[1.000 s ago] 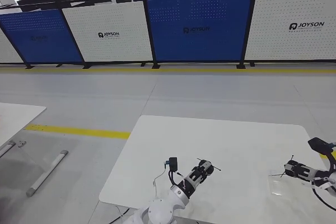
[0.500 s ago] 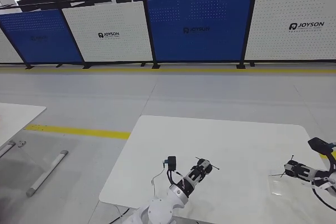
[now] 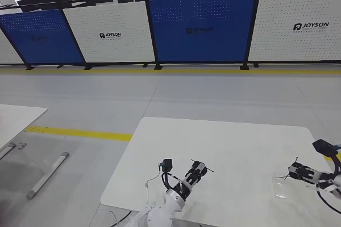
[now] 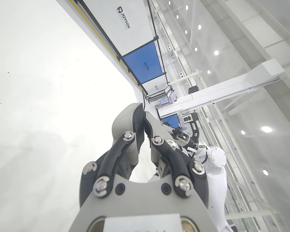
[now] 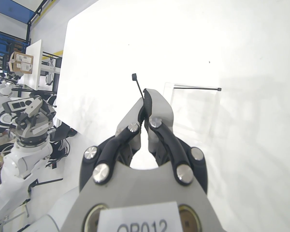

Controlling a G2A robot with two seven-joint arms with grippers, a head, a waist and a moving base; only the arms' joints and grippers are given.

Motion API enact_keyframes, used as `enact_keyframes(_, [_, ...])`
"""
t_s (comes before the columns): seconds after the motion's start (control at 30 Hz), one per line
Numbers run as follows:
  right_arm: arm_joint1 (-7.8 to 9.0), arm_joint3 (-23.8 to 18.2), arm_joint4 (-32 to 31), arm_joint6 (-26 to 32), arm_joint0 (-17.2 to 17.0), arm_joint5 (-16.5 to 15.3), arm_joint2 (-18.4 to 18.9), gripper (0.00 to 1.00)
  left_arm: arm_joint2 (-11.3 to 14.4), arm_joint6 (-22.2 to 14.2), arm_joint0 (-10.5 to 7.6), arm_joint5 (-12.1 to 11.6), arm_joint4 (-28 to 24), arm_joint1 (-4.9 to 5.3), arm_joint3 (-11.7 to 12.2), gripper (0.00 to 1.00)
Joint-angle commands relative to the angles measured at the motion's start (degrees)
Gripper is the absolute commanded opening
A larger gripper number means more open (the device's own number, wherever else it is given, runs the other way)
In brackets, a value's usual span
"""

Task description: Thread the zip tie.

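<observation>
The zip tie is pinched in the right gripper, whose fingers are closed tight on the strap. Its head sticks out just past the fingertips, and the long axis runs on from the fingers at a slight tilt. The left gripper is well apart from it, pads pressed together. In the top view a thin second tie crosses its tips, seemingly held. A spare tie lies on a clear tray beyond the right fingers. Threading likely needs the grippers brought together first.
</observation>
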Motion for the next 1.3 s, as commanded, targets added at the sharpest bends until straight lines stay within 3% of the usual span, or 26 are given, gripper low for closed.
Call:
enact_keyframes(0.0, [-0.14,-1.7,2.0,-3.7,-2.0,-1.7,1.1,0.00,0.0,0.0,0.00,0.0,0.0,0.00,0.0,0.00])
enact_keyframes(0.13, [-0.23,-7.8,6.8,-8.0,-7.8,-5.7,4.9,0.00,0.0,0.0,0.00,0.0,0.0,0.00,0.0,0.00])
enact_keyframes(0.23, [-0.43,-14.0,8.0,-11.2,-12.3,-5.8,6.3,0.00,0.0,0.0,0.00,0.0,0.0,0.00,0.0,0.00])
enact_keyframes(0.3, [-0.52,-16.5,9.7,-9.6,-14.2,-5.7,5.7,0.00,0.0,0.0,0.00,0.0,0.0,0.00,0.0,0.00])
enact_keyframes(0.77, [-0.67,-16.4,10.2,-11.0,-14.5,-6.0,5.4,0.00,0.0,0.0,0.00,0.0,0.0,0.00,0.0,0.00])
enact_keyframes(0.9, [-1.50,-15.6,15.0,-18.1,-16.2,-10.1,4.2,0.00,0.0,0.0,0.00,0.0,0.0,0.00,0.0,0.00])
enact_keyframes(1.0, [-2.31,-16.8,13.6,-25.9,-18.0,-11.8,0.7,0.00,0.0,0.0,0.00,0.0,0.0,0.00,0.0,0.00])
enact_keyframes(1.27, [-4.57,-20.2,2.3,-46.2,-19.5,-7.7,-9.9,0.00,0.0,0.0,0.00,0.0,0.0,0.00,0.0,0.00])
